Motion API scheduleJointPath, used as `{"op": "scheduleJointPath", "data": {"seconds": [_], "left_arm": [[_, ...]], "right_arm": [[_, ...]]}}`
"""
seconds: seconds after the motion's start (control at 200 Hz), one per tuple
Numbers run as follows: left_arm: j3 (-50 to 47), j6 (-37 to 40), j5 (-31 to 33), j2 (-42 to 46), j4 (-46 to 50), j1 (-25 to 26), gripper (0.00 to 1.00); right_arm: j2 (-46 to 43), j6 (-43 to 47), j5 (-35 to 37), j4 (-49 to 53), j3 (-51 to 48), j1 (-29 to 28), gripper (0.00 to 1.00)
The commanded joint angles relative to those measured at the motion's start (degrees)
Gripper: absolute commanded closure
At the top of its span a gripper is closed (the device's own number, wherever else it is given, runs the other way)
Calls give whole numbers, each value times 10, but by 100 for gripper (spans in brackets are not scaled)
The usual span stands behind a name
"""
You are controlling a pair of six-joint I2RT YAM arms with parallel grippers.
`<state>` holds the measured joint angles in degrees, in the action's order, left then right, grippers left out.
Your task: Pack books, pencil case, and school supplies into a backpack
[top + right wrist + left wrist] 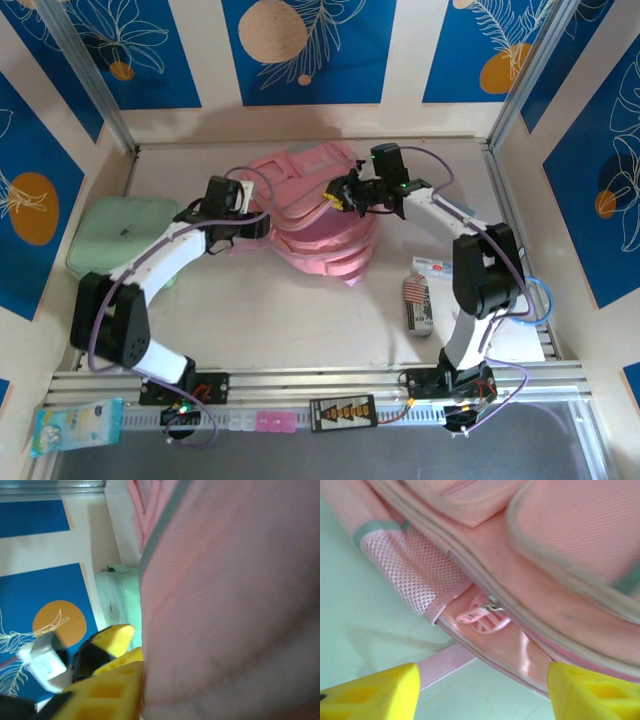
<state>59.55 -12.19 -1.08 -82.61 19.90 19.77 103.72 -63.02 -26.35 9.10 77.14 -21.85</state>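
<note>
Blue leaf-print panels (300,50) wall the pale table (300,310). Left wrist view catches the metal zip pull (482,611) of the pink fabric backpack (560,545); left gripper (482,680) gapes, right gripper (345,195) state unclear.

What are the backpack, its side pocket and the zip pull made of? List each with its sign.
Backpack: pink woven fabric, matte; fine weave lines show.
Side pocket: open mesh, likely synthetic; the holes are visible.
Zip pull: silvery clasp, probably metal, since it glints; the pink tab looks like rubber or plastic, but that is uncertain.
</note>
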Motion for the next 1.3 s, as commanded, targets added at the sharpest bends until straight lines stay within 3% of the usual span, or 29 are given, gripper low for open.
{"op": "scheduleJointPath", "data": {"seconds": [0.0,0.075,0.17,0.325,0.44,0.545,0.785,1.02,1.295], "left_arm": [[-10,-11,59,49,18,-4,19],[-7,-16,90,72,18,-6,10],[-5,-27,109,93,4,-10,0],[7,-36,81,106,-12,-19,0],[8,-31,28,112,-35,-26,0],[6,-21,-12,113,-43,-27,0],[0,5,-97,110,-51,-27,0],[2,6,-151,98,-55,-27,0],[7,-6,-191,76,-60,-26,0]], "right_arm": [[-13,55,16,78,10,-12,51],[-49,78,76,125,-12,-7,36],[-107,133,162,199,-38,-1,32],[-201,192,327,337,-100,4,24],[-274,181,415,397,-182,15,9],[-324,143,476,454,-237,22,6],[-376,87,521,486,-325,18,3],[-334,107,518,467,-341,-29,5],[-281,137,478,430,-354,-25,8]]}}
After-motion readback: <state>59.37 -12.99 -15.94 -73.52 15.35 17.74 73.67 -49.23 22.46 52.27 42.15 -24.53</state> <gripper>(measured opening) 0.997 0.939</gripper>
